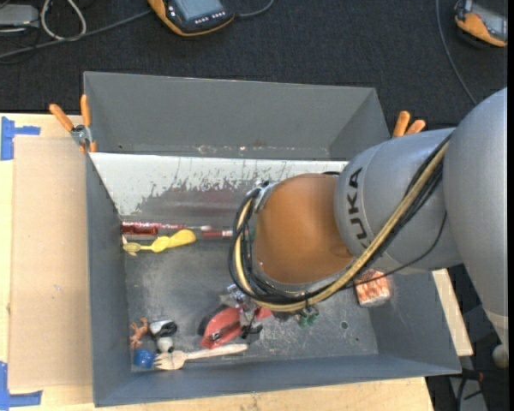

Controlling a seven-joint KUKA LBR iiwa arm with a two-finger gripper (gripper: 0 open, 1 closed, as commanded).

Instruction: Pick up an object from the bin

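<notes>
My gripper [242,305] comes down from under the arm's orange cover into the front middle of the bin. It is right over a red, rounded toy-like thing [221,327] and seems to touch its upper right end. A pale fork-shaped stick [202,354] lies just in front of the red thing, pointing left. A small green piece [308,318] lies on the floor just right of the gripper.
A yellow banana-like thing [166,243] and a dark red rod [151,228] lie at the back left. Small black-and-white, blue and orange bits [154,336] sit in the front left corner. An orange-pink block [373,291] rests at the right, under the arm.
</notes>
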